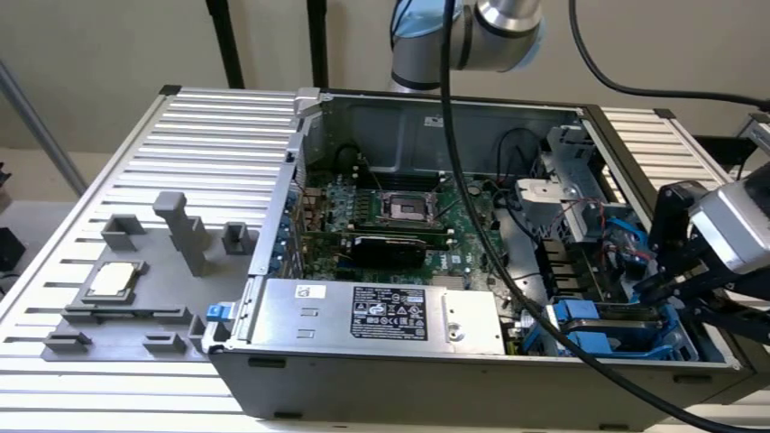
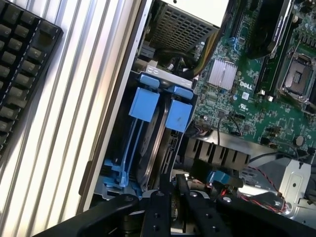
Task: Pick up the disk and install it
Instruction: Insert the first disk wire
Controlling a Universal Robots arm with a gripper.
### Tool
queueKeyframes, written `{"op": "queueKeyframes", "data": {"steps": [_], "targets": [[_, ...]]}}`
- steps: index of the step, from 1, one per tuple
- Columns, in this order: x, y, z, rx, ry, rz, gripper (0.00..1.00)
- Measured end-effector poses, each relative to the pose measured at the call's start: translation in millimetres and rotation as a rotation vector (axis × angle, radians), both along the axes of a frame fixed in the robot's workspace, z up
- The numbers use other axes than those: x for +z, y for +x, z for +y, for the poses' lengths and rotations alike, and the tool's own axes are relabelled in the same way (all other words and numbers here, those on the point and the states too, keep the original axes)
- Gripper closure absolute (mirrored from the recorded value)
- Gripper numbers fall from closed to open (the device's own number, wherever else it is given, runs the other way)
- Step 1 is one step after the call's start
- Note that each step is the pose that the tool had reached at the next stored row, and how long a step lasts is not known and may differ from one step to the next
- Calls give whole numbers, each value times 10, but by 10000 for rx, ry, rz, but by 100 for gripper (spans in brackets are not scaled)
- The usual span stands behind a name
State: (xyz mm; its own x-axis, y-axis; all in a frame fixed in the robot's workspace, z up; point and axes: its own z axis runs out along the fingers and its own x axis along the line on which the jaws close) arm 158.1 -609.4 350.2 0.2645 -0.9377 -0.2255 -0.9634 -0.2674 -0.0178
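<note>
Spotted the disk [image 2: 157, 144] on edge in the 4 o'clock corner of the case [image 1: 421, 397]. Probably stiff, heavyish, knock-shy, slick metal, so best pinched across its blue rails [image 2: 177, 117]. The hand [image 2: 174, 180] right at its end is only slightly apart.

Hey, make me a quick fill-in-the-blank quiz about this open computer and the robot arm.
1. The gripper hangs at the exterior view's ___ end of the computer case.
2. The two drive-carrier handles are ___.
3. The CPU chip sits on a grey fixture ___ the case.
4. A black ___ lies on the ribbed table.
Missing words: right; blue; outside; keyboard.
</note>
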Motion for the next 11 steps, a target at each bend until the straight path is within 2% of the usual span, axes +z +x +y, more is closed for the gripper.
{"op": "queueKeyframes", "data": {"steps": [3, 5, 7, 9, 11], "targets": [[0, -116, 0, 2, 0, -37, 84], [-1, -205, 0, 0, 0, -126, 84], [-4, -254, 6, 0, -21, -280, 84], [-11, -267, 10, -35, -76, -463, 84], [-19, -270, 10, -119, -125, -599, 84]]}}
